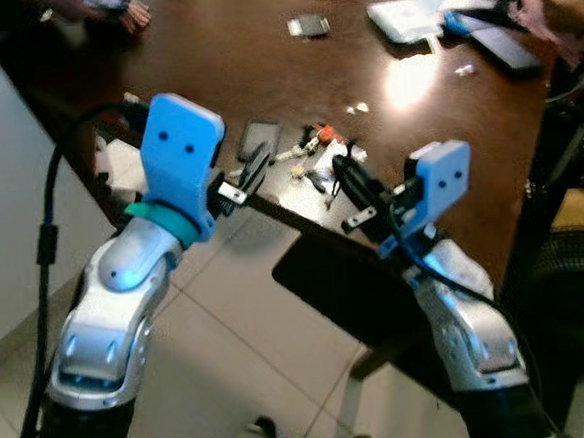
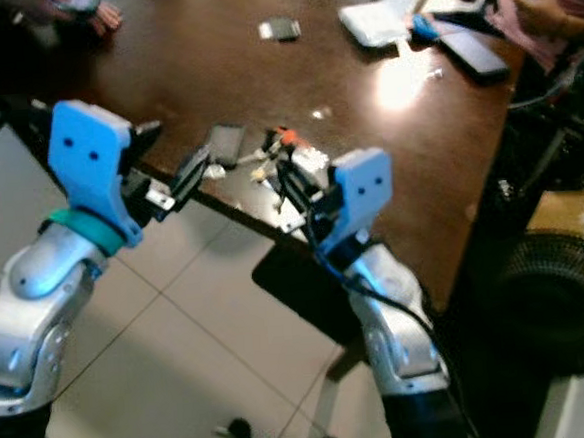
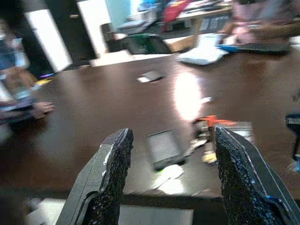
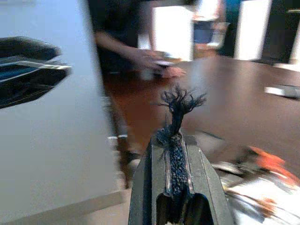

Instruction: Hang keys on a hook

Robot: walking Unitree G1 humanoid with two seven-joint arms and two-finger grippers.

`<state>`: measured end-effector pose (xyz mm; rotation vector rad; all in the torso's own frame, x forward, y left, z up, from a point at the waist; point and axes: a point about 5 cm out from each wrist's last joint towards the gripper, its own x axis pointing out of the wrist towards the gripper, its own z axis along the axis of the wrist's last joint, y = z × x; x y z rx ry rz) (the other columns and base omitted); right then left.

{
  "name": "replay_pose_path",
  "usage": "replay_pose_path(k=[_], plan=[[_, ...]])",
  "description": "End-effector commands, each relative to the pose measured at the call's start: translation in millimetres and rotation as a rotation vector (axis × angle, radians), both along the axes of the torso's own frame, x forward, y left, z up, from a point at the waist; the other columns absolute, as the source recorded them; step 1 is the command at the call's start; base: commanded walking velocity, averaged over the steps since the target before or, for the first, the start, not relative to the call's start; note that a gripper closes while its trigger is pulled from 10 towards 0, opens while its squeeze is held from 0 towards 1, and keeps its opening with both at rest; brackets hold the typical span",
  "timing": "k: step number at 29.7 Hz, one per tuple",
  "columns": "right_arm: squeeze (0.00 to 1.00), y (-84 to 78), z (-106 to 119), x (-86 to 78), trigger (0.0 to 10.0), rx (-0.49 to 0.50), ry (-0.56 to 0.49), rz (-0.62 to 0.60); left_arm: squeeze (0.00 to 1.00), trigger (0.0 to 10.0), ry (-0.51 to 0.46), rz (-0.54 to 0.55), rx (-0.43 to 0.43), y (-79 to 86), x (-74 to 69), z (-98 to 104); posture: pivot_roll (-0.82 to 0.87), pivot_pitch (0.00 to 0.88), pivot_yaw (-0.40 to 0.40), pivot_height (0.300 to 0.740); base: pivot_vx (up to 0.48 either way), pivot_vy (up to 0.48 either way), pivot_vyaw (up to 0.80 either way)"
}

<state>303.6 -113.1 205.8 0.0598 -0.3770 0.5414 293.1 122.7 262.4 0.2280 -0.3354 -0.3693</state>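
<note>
Keys (image 1: 313,155) are seen lying near the front edge of the dark desk (image 1: 212,74), just beside a small black phone-like device (image 1: 257,138). The right hand (image 1: 355,189) is clamped on a black frayed cord (image 4: 177,136), apparently the keys' lanyard, though the link is too blurred to confirm. The left hand (image 1: 251,172) is held at the desk edge with fingers (image 3: 112,173) spread, empty. No hook is made out. The cord should be lifted slowly so the keys are not snagged on the edge; a hook must be located first.
</note>
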Motion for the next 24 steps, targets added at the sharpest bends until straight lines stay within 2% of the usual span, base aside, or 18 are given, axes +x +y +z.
replay_pose_path(k=[1, 24], plan=[[0.00, -2.6, -5.0, -0.6, 10.0, -0.009, 0.012, -0.014, 0.00, 10.0, 0.005, -0.002, 0.008, -2.0, -0.2, -3.5, 0.02, 0.090, 0.038, 0.740, 0.000, 0.000, 0.72], [0.00, -3.3, -7.2, 0.7, 10.0, -0.013, 0.022, -0.017, 0.00, 10.0, -0.009, 0.005, -0.003, -5.3, 1.5, -1.4, 0.02, 0.097, 0.030, 0.740, 0.000, 0.000, 0.72]])
